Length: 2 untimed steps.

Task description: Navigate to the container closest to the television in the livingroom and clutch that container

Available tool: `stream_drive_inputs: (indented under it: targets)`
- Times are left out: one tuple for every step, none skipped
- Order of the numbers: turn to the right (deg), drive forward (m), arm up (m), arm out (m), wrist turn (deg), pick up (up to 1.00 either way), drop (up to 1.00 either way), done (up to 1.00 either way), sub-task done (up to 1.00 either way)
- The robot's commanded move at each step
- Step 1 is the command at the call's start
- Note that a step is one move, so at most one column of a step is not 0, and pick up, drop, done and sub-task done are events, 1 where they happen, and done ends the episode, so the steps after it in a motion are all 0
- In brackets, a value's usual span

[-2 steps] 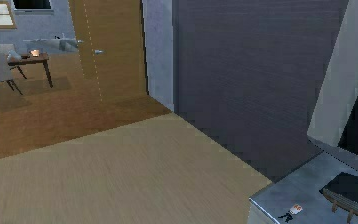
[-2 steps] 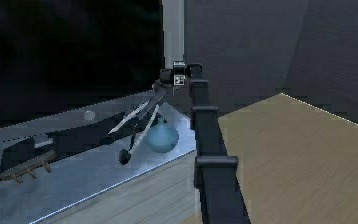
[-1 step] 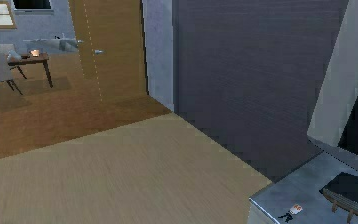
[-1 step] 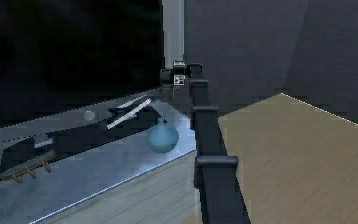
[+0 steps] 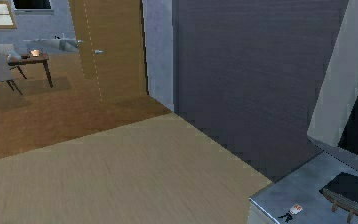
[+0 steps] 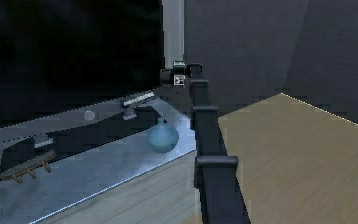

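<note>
Forward view: a flat grey bench [image 5: 287,192] occupies the bottom right corner and is cut off by the picture's lower and right edges. A dark flat rectangular slab [image 5: 349,190] lies on it. Near its front edge is a small red-and-white item [image 5: 292,210], too small to identify. An open brown wooden door [image 5: 112,50] stands at upper left, next to a dark grey wall [image 5: 247,70].

Arm side view: the task's thing is a pale blue, rounded, smooth-sided container [image 6: 163,137]. It stands on the bench [image 6: 107,172], below the large black television screen [image 6: 77,50] and just left of the dark square arm bar [image 6: 215,160]. Contact between bar and container cannot be determined. The container's rim and opening are hard to make out. The end effector [image 6: 173,70] sits at the bar's far end, beside two white marker squares [image 6: 181,72], farther out than the container. Its finger state cannot be determined, nor whether it holds anything. A small grey ball [image 6: 89,116] and a grey flat piece [image 6: 139,100] lie on the bench; neither can be identified.
</note>
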Motion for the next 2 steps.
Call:
stream_drive_inputs:
  targets:
    - [0.0, 0.00, 0.00, 0.00, 33.0, 0.00, 0.00, 0.00, 0.00]
    - [0.0, 0.00, -0.30, 0.00, 0.0, 0.00, 0.00, 0.00, 0.00]
